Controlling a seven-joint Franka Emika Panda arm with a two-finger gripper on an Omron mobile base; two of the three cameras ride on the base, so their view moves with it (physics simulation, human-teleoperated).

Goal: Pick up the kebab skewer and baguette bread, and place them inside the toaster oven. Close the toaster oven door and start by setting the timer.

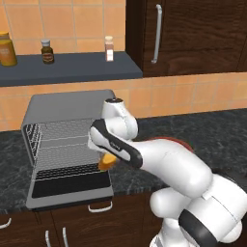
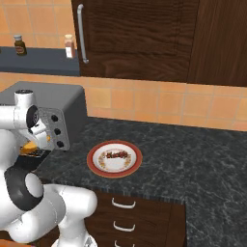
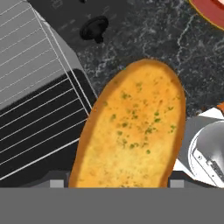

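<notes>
Right up against the hand camera is the baguette bread [image 3: 133, 129], a golden-orange loaf flecked with green, running up from between the jaws, which are spread wide around it and grip its near end. From the left base view the same loaf [image 1: 107, 161] pokes out below the gripper [image 1: 103, 157] as a small orange tip, hanging just over the front right corner of the toaster oven door [image 1: 67, 185]. That door lies folded flat toward the room, dark glass up, its light bar handle at the worktop's front edge. Behind it the toaster oven [image 1: 67, 130] stands open with its wire racks bare; its three black knobs show in a column on the right base view [image 2: 59, 130].

Well to the right on the dark speckled worktop [image 2: 193, 154] sits a red-rimmed plate [image 2: 114, 158], and the kebab skewer [image 2: 116, 155] lies across its middle, though at this distance it reads as little more than a streak of dark red chunks. Small jars [image 1: 47, 51] stand on the shelf above the oven.
</notes>
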